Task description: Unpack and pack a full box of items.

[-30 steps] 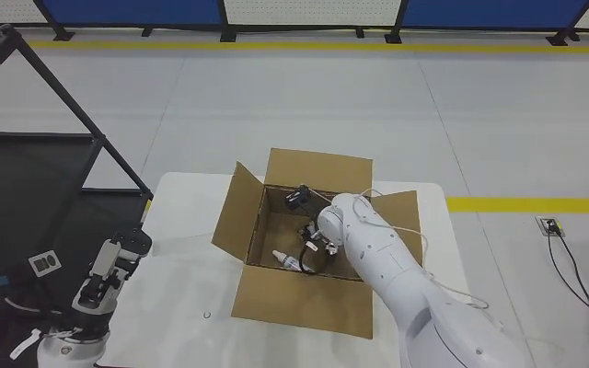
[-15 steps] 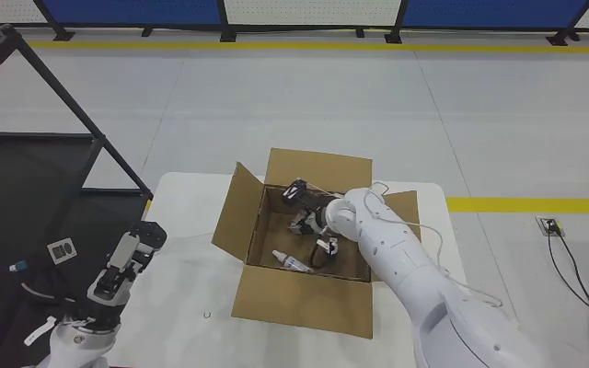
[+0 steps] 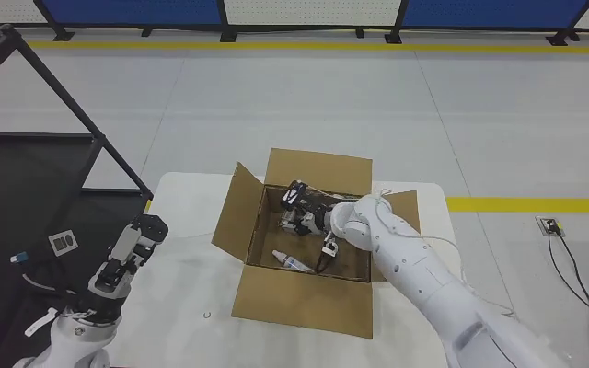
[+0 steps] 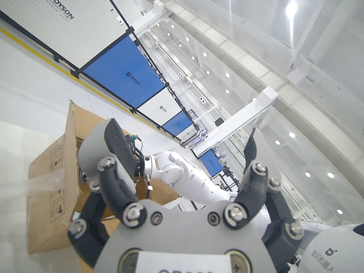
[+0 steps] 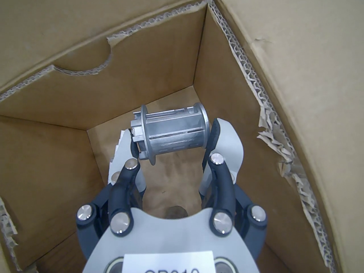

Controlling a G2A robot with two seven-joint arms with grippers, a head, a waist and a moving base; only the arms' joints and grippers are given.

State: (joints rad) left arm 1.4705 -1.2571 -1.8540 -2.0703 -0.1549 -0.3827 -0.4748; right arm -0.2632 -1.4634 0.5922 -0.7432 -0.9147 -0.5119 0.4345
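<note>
As my right pincer [image 5: 175,139] clenched the flanged cylinder [image 5: 170,132] in the cardboard box [image 5: 71,103], I judged unpacking | next: lift clear

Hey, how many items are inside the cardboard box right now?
2. A metal cylinder is held in the right pincer near a corner of the cardboard box; a small white bottle lies on its floor by the near wall. The right arm may hide others.

White arm [image 3: 414,271], silver-and-black right gripper [image 5: 174,135]
</note>
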